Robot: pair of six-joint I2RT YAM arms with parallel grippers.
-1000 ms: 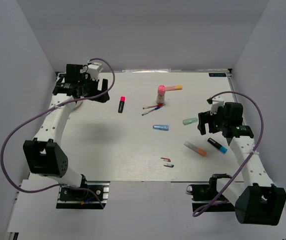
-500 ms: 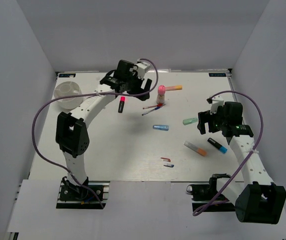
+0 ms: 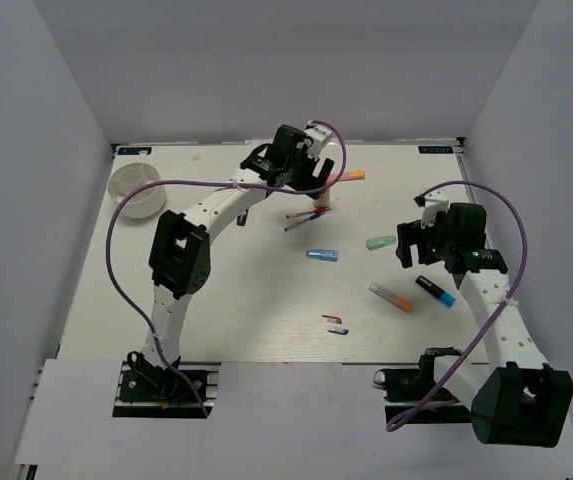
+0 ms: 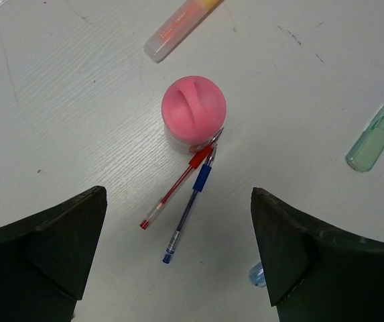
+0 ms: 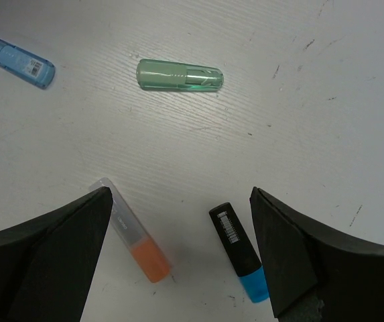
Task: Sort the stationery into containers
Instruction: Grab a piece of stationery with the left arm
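Left end effector [image 4: 178,201] newly over table [image 3: 246,290], grey walls [image 3: 266,70]

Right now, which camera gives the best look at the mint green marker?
The right wrist view: the mint green marker lies whole, large and sharp, touching nothing. The left wrist view shows it smaller near the right edge; the top view shows only a tiny pale sliver.

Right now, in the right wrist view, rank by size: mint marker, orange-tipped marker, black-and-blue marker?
1. orange-tipped marker and black-and-blue marker: too alike to rank, orange perhaps slightly longer.
2. mint marker: clearly shortest.
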